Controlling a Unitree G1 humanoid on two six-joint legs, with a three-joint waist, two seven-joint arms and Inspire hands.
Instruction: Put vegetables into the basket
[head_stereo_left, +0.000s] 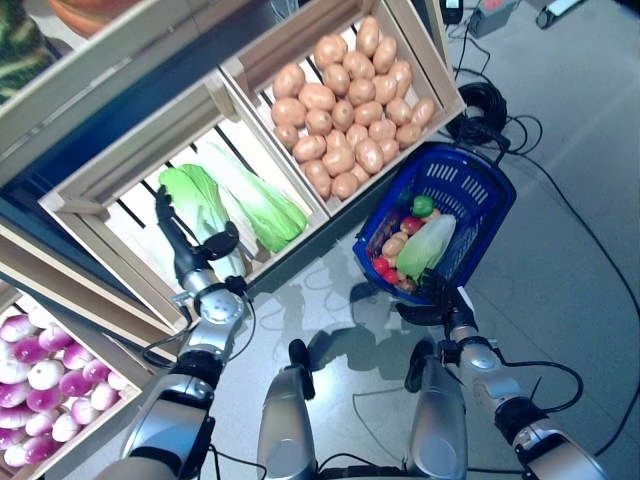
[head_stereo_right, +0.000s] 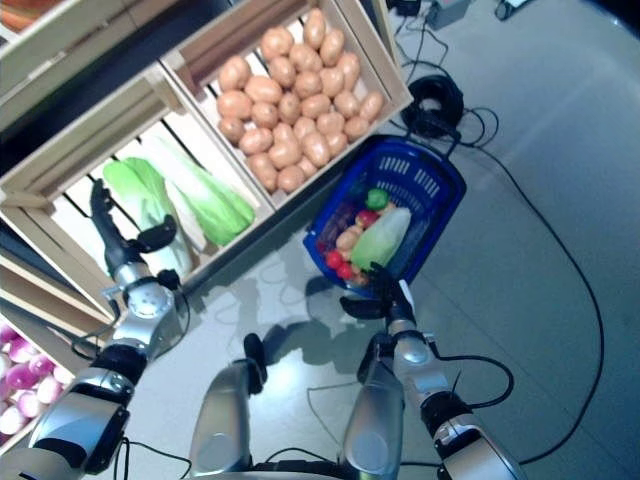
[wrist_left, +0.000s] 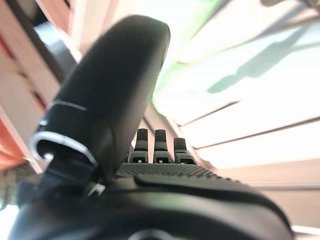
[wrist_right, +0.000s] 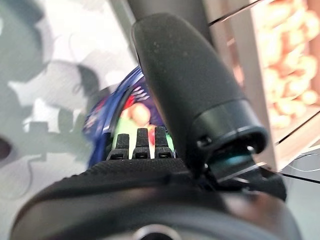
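left eye view | left hand (head_stereo_left: 200, 262) open-fingered over cabbage (head_stereo_left: 215, 205) | right hand (head_stereo_left: 443, 300) open by basket (head_stereo_left: 478, 205) | cabbage looked light, leafy, soft; best grasped round stalk

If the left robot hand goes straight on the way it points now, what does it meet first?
Probably the cabbages in the wooden crate: the open left robot hand points at them, though depth is unclear.

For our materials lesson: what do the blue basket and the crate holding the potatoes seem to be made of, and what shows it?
Blue basket: looks like moulded plastic, glossy; its wall is pierced by even rows of slots in one uniform colour.
Crate: looks like unpainted pale wood, matt; built from flat boards, with slats and gaps showing in the neighbouring crate's floor. The potatoes hide its own floor.
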